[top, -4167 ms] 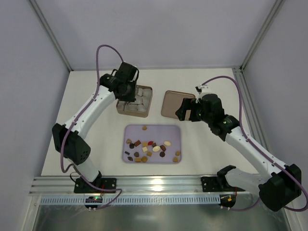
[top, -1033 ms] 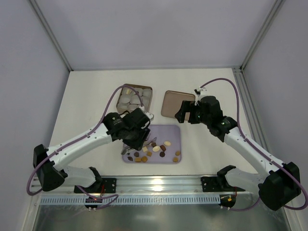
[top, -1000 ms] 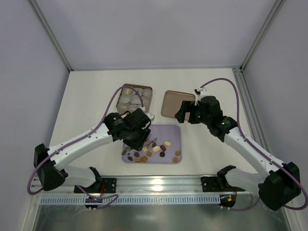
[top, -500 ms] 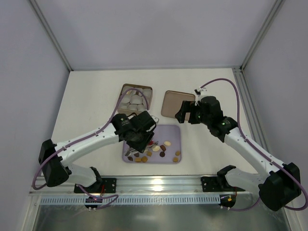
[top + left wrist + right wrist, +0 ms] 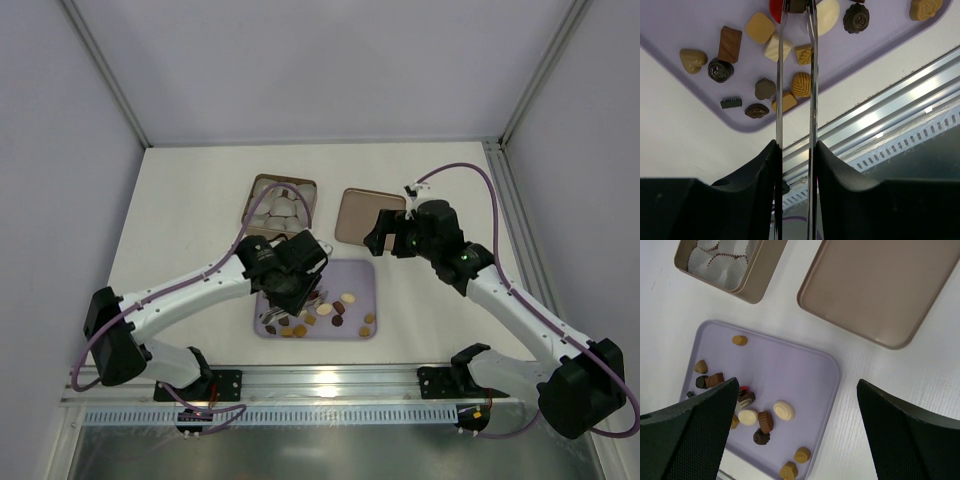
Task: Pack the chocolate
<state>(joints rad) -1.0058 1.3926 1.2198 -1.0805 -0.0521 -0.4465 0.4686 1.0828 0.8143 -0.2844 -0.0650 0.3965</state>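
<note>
White table (image 5: 180, 220), lilac tray (image 5: 355, 270) holding the chocolate (image 5: 335, 310). Jaws of the left gripper (image 5: 797, 10) stand narrow by the chocolate; whether they have a piece between them, I cannot tell. I'd make sure of that, squeeze gently, lift straight, then go to the tin (image 5: 283, 205). The right gripper (image 5: 797, 385) hangs wide, holding nothing.

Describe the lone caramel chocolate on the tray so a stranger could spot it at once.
Start at the lilac tray, which lies nearer the arms than the brown tin of paper cups. Close to the tray's edge facing that tin lies one small caramel chocolate. It sits alone on bare tray, while every other piece clusters toward the opposite side.
</note>
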